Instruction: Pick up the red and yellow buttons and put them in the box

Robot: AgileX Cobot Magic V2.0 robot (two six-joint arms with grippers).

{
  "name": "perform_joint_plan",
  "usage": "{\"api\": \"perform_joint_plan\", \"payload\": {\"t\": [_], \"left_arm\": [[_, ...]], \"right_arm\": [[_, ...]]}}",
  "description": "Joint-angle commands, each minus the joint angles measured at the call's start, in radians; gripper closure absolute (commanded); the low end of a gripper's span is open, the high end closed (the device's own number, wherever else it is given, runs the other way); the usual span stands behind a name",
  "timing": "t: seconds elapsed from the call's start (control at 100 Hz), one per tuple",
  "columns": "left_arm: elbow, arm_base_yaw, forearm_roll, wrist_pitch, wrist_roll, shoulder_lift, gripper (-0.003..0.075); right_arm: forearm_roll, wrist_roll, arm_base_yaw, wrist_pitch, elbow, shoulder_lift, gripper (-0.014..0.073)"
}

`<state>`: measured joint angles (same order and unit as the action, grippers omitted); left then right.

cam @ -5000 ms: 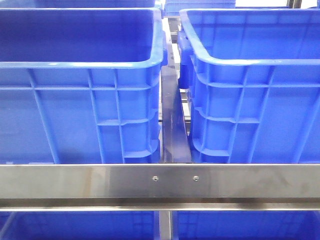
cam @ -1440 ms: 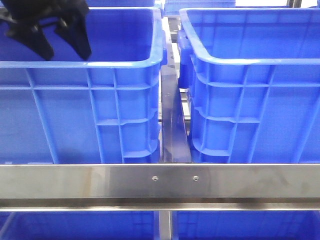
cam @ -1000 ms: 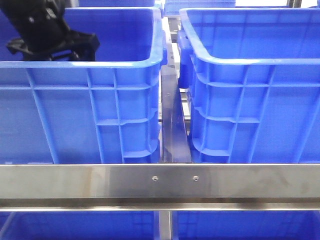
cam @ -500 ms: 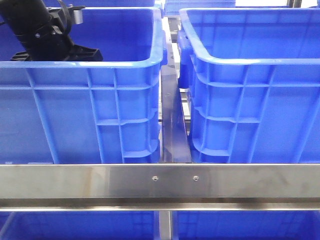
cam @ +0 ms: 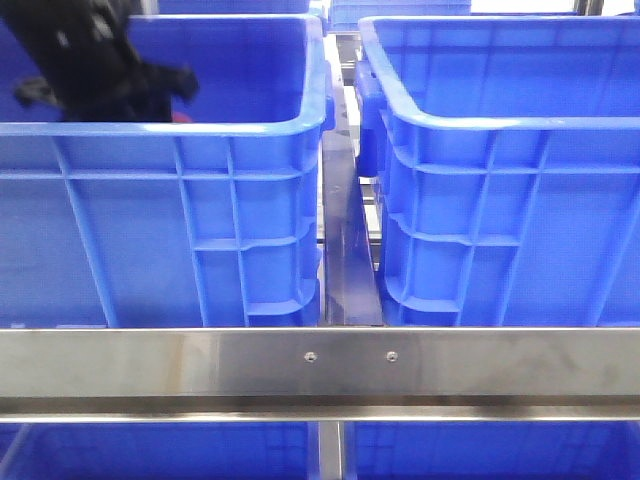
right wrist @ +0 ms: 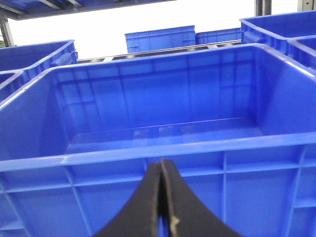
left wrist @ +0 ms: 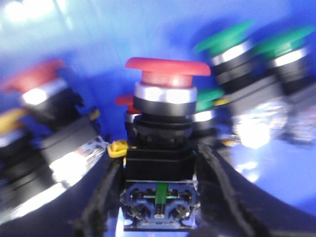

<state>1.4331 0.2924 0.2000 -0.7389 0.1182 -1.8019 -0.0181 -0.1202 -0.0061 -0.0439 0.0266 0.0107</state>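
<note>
In the left wrist view a red button (left wrist: 167, 74), with a red mushroom cap on a chrome ring and black body, stands between the fingers (left wrist: 217, 190) of my left gripper (left wrist: 159, 160). The jaws press both sides of its black body. In the front view that arm is a dark blur (cam: 100, 70) inside the left blue crate (cam: 200, 128), with a speck of red by the rim. A blurred yellow piece (left wrist: 9, 120) may be the yellow button; I cannot tell. My right gripper (right wrist: 162, 170) is shut and empty, facing the box (right wrist: 148, 150), the right-hand crate (cam: 500, 125).
More buttons lie in the left crate: a red one (left wrist: 37, 81) and green ones (left wrist: 227, 42) around the held button. A steel rail (cam: 320, 365) crosses the front below both crates. More blue crates (right wrist: 158, 39) stand behind the box.
My left arm came down from above into the left crate with its fingers open. It now rises behind the crate's rim, blurred by motion.
</note>
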Motion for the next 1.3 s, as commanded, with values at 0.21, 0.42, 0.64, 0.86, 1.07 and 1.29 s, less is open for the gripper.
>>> {"api": "perform_joint_plan", "payload": {"t": [0.21, 0.42, 0.64, 0.86, 1.07, 1.29], "left_arm": [[0.031, 0.071, 0.014, -0.061, 0.046, 0.26, 0.0739], [0.031, 0.235, 0.015, -0.092, 0.053, 0.376, 0.0739], [0.031, 0.42, 0.015, -0.092, 0.053, 0.416, 0.0739], [0.031, 0.559, 0.013, -0.075, 0.053, 0.416, 0.0739], [0.031, 0.582, 0.013, -0.057, 0.053, 0.416, 0.0739], [0.031, 0.582, 0.013, -0.057, 0.053, 0.416, 0.0739]], "right_arm": [[0.008, 0.003, 0.001, -0.091, -0.019, 0.025, 0.0662], [0.008, 0.003, 0.001, -0.097, -0.019, 0.025, 0.0662], [0.008, 0.003, 0.001, -0.109, -0.019, 0.025, 0.0662], [0.008, 0.003, 0.001, -0.148, -0.02, 0.025, 0.0662], [-0.005, -0.009, 0.001, -0.072, -0.123, 0.025, 0.0662], [-0.009, -0.02, 0.001, 0.267, -0.431, -0.067, 0.0662]]}}
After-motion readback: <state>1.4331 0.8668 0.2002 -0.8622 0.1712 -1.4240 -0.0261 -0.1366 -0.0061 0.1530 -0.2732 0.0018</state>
